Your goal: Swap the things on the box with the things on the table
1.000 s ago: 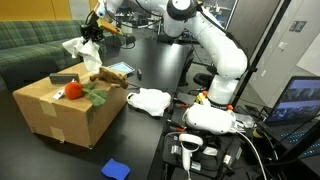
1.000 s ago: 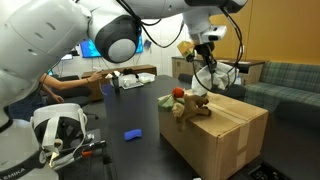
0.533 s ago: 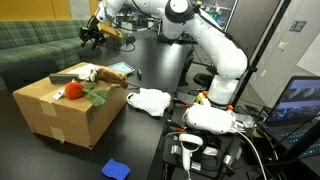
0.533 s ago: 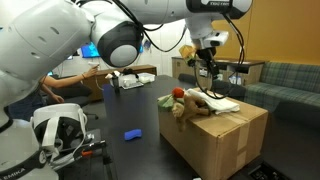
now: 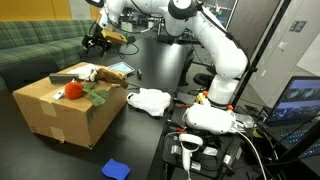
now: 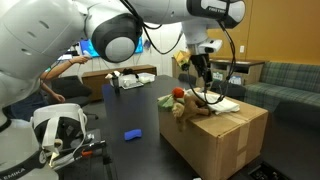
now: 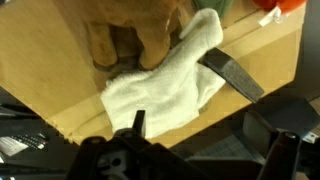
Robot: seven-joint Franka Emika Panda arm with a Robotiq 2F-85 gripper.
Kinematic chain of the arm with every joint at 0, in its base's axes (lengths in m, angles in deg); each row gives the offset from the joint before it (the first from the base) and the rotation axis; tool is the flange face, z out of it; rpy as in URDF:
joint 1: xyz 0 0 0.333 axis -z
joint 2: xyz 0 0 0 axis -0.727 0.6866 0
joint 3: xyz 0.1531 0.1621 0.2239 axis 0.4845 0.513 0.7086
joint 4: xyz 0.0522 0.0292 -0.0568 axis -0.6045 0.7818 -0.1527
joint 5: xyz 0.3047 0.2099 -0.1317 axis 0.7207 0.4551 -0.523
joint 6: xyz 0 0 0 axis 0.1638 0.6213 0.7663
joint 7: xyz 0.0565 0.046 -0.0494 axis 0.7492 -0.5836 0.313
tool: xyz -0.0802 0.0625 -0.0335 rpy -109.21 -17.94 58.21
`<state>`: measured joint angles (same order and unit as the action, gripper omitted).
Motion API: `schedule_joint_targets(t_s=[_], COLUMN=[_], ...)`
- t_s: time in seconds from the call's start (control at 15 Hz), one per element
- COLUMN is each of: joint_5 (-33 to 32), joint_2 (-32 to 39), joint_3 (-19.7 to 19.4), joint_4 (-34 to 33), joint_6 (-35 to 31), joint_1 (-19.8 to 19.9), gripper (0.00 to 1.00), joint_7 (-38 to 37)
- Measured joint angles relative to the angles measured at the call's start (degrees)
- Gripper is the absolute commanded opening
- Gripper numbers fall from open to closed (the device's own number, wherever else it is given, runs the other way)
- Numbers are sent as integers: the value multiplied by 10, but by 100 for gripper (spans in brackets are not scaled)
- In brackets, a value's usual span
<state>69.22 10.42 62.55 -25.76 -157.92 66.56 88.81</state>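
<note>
A cardboard box [image 5: 60,115] [image 6: 225,140] stands on the black table. On top of it lie a red ball [image 5: 73,91] [image 6: 178,93], a green thing [image 5: 97,97], a brown plush toy [image 6: 190,106] [image 7: 130,35], a dark grey bar [image 7: 232,75] and a white cloth [image 6: 222,103] [image 7: 165,85]. My gripper [image 5: 93,40] [image 6: 200,70] [image 7: 200,140] hangs open and empty a little above the cloth at the box's far side. On the table lie another white cloth [image 5: 150,100] and a small blue piece [image 5: 116,168] [image 6: 131,133].
A green sofa [image 5: 30,45] stands behind the box. A tablet-like thing [image 5: 118,68] lies on the table beyond it. White headsets [image 5: 210,120] [image 6: 55,130] sit near the robot base, with a monitor [image 5: 300,100] beside them. A person's arm [image 6: 60,75] reaches in at the back.
The white cloth that hung from my gripper now lies on the box beside the plush toy. The gripper has opened and moved down a little.
</note>
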Motion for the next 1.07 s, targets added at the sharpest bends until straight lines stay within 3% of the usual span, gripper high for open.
schedule_joint_targets(t_s=[0.4,0.8,1.07], joint_5=[0,0,0], joint_2=[-32,-51,-50], joint_3=[1,-6,45], joint_4=[182,261,313], joint_6=[0,0,1], joint_1=[56,103,140], gripper=[100,100,100], joint_7=[-119,-271,-294])
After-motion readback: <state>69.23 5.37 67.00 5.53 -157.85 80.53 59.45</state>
